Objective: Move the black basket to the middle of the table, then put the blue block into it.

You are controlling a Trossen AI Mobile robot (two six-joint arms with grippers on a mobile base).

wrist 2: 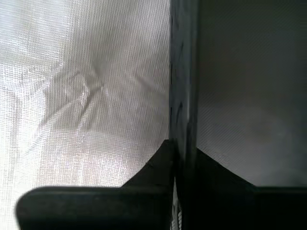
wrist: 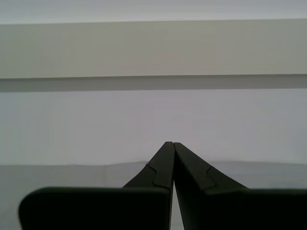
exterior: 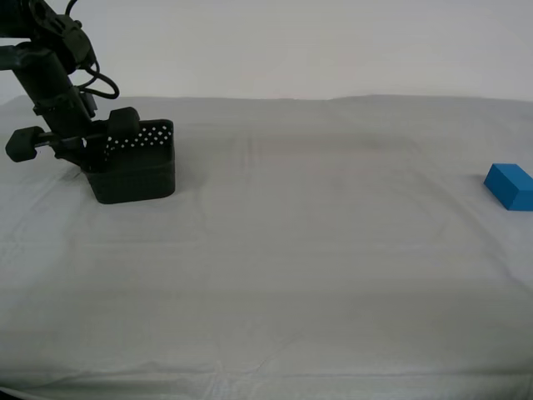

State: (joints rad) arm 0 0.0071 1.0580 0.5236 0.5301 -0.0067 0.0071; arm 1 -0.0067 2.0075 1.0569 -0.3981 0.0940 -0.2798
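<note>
The black basket (exterior: 141, 171) stands on the table (exterior: 316, 250) at the exterior view's far left. My second gripper (exterior: 104, 150) is shut on the basket's wall at its left side. In the second wrist view the wall (wrist 2: 182, 72) runs straight between the fingertips of my second gripper (wrist 2: 178, 153), with cloth on one side and the basket's inside on the other. The blue block (exterior: 510, 185) lies on the cloth at the exterior view's far right, far from the basket. My first gripper (wrist: 172, 146) is shut and empty, facing a pale wall; it does not show in the exterior view.
The pale, slightly wrinkled cloth stretches wide between basket and block. A pale wall (exterior: 291, 50) stands behind the table's far edge. The table's front edge runs along the bottom of the exterior view.
</note>
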